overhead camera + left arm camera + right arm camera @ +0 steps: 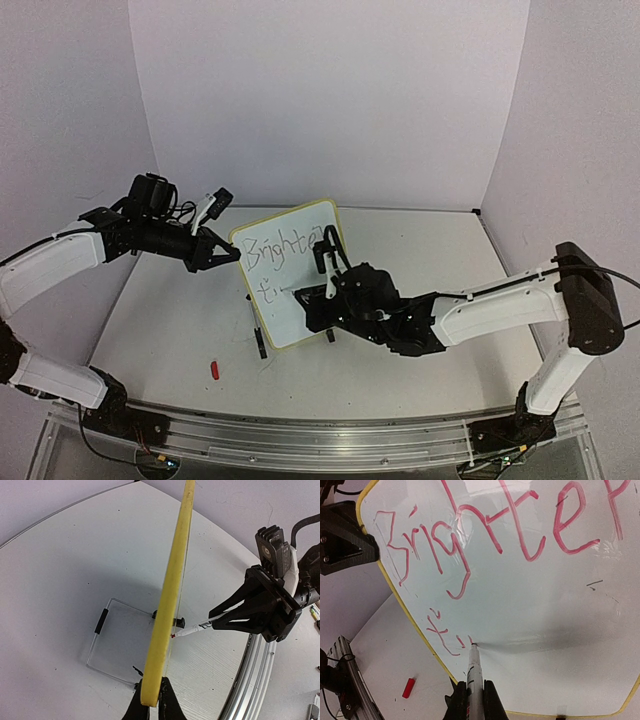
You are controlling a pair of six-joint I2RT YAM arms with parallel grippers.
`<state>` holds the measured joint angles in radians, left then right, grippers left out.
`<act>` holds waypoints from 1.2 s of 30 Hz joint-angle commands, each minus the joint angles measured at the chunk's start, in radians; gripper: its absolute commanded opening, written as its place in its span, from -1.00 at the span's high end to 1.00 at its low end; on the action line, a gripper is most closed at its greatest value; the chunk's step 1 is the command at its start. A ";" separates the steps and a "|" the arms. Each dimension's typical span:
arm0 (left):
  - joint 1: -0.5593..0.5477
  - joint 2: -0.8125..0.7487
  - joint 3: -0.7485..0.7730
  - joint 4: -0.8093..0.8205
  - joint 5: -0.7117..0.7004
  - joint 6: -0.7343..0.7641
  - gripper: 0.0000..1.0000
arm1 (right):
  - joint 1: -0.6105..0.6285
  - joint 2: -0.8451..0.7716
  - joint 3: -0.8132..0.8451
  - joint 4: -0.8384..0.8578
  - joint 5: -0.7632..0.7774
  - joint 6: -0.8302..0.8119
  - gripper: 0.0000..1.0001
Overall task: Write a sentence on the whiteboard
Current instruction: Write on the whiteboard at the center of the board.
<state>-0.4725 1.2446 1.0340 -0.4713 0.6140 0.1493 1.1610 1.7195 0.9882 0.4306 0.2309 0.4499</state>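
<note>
The whiteboard (pixel 300 312), white with a yellow rim, stands tilted at mid-table. My left gripper (pixel 224 253) is shut on its left edge; in the left wrist view the jaws (pixel 152 687) pinch the yellow rim (pixel 172 580). My right gripper (pixel 312 296) is shut on a silver marker (pixel 474 667), which sits upright between its jaws (pixel 475 682). The marker tip touches the board (pixel 545 620). The sentence (pixel 495 535) is in red: "Brighter" on the first line, then "ti" and a short stroke at the tip on the second.
A red marker cap (pixel 215 370) lies on the table in front of the board, left of my right arm. The board's wire stand (pixel 107 640) rests on the table behind it. A metal rail (pixel 320 435) runs along the near edge. Walls close in three sides.
</note>
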 commanded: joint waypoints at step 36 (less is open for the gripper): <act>-0.005 0.010 -0.020 -0.070 -0.097 0.045 1.00 | -0.004 -0.036 0.012 0.088 0.090 -0.010 1.00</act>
<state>-0.4725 1.2446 1.0340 -0.4717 0.6086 0.1482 1.1637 1.7193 1.0008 0.4632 0.2579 0.4458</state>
